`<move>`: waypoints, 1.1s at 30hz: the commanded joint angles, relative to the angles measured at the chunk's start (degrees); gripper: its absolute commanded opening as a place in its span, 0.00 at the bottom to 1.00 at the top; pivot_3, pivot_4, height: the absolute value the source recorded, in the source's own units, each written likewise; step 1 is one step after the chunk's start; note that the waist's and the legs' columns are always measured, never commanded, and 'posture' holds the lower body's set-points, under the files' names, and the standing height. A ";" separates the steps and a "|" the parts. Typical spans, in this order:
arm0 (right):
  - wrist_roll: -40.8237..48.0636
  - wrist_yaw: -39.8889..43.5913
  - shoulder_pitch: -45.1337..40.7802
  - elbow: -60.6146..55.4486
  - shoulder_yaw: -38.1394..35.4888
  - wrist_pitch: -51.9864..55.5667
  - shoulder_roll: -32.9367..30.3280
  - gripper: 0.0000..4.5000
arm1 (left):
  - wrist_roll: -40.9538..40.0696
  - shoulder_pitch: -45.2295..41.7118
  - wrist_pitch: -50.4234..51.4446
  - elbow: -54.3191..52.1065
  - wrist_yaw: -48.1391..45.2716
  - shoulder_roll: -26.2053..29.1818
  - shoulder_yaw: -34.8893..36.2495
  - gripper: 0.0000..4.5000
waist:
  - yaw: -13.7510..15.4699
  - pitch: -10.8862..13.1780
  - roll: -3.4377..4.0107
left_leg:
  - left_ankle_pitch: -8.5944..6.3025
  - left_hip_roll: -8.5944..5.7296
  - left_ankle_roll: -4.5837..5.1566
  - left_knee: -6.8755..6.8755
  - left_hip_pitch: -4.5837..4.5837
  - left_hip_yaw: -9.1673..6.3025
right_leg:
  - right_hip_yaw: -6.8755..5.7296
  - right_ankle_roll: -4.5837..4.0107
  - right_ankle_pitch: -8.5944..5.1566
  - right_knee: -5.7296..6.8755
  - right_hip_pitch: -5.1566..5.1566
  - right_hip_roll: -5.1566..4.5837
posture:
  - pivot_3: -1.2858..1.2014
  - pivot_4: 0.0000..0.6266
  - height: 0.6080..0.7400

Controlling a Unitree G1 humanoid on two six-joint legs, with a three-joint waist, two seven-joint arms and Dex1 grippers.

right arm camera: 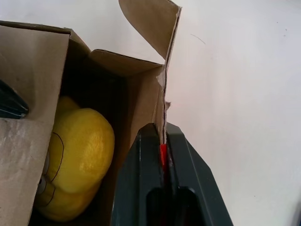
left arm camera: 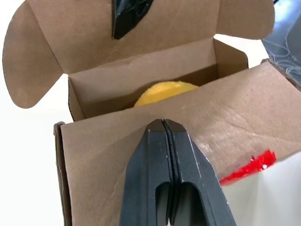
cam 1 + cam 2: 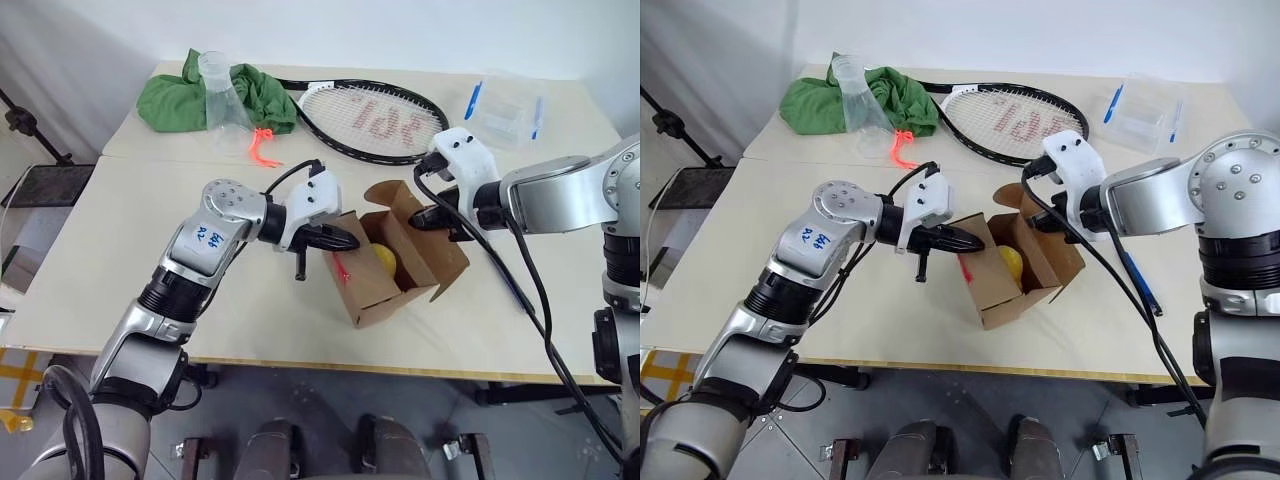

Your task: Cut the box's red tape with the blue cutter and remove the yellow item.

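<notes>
Pale table [image 3: 120,250]: your small brown cardboard box [image 3: 385,290] sits mid-table, open, long axis running diagonally away to the left. Right claw [image 3: 432,216] pinches the lid flap, likely holding it back. Left claw [image 3: 345,241], closed and empty, hovers at the box's front wall. Rounded yellow lump [image 3: 384,259] lies inside.

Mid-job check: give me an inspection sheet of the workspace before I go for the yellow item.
Surface: pale table, no spills seen.
Job's things: box open; red tape on its front wall; yellow item inside; blue cutter lying on the table to the box's right.
Clutter: green cloth, clear cup, racket, clear container, orange cord, all on the far side.
Tools: left tool shut, empty, at the box's front wall; right tool shut on the box's raised flap.
Cables: black cable hangs from the right arm across the cutter.
Surroundings: black stand left of the table.
</notes>
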 commanded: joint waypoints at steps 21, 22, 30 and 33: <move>1.16 -7.99 4.07 5.91 -5.88 0.22 -3.11 0.01 | 0.58 11.64 10.60 -12.67 1.37 7.25 0.03 0.00 | 0.13 0.01 0.02 | 0.00 -0.02 0.02 0.04 0.01 -0.02 | 0.01 0.00 0.00 0.01 0.04 -0.04 | 0.52 0.24 1.00; 1.48 -8.56 4.32 5.94 -6.10 0.24 -3.00 0.01 | 0.68 11.97 10.54 -12.70 1.45 7.41 -0.17 0.00 | 0.11 0.04 0.04 | 0.00 -0.02 0.02 0.02 0.01 -0.02 | 0.01 0.00 0.00 0.01 0.04 -0.04 | 0.52 0.24 1.00; 5.02 -12.77 7.48 5.88 -6.62 -1.03 -2.01 0.01 | 3.01 11.58 6.19 -6.64 5.46 3.97 -0.53 0.00 | 0.18 0.08 0.04 | 0.00 -0.01 0.02 0.02 -0.01 -0.03 | -0.01 0.00 0.00 0.00 0.03 -0.03 | 0.52 0.24 1.00; 7.92 -14.86 10.04 4.40 -5.70 -2.51 -2.07 0.01 | 3.63 10.65 4.00 -3.78 7.11 1.71 0.05 0.00 | 0.15 0.09 0.04 | 0.00 0.00 0.01 0.00 -0.02 -0.02 | -0.02 0.00 0.00 -0.01 0.03 -0.03 | 0.52 0.24 1.00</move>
